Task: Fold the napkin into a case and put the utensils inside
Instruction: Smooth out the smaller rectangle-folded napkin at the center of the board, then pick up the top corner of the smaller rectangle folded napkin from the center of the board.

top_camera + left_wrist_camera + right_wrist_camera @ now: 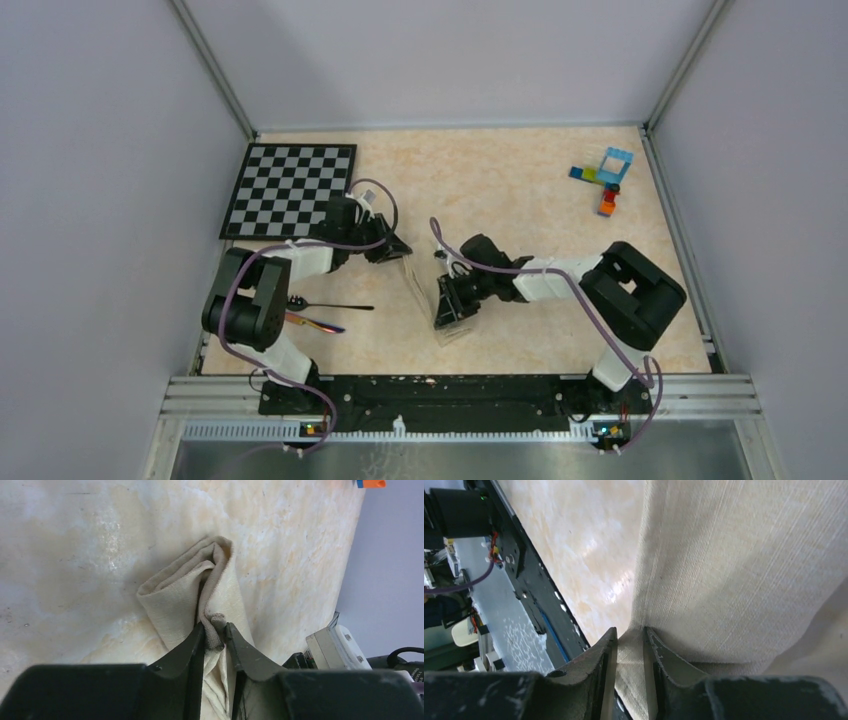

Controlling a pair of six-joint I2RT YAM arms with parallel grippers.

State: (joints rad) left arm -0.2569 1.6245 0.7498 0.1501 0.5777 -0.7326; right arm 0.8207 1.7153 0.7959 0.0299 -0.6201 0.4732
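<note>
The cream-beige napkin point(428, 292) is folded into a narrow strip on the table between my two grippers. My left gripper point(392, 250) is shut on its far end; the left wrist view shows a bunched fold of the napkin point(187, 592) pinched between the left gripper's point(215, 631) jaws. My right gripper point(447, 312) is shut on the near end; the right wrist view shows the napkin's point(744, 565) edge clamped in the right gripper point(630, 636). The utensils lie left of the napkin: a black-bowled spoon point(330, 306) and a rainbow-tinted piece point(318, 323).
The black-and-white chequered board point(290, 188) lies at the back left. Small coloured toy bricks point(608, 176) sit at the back right; an orange one point(371, 483) shows in the left wrist view. The black base rail point(450, 392) runs along the near edge.
</note>
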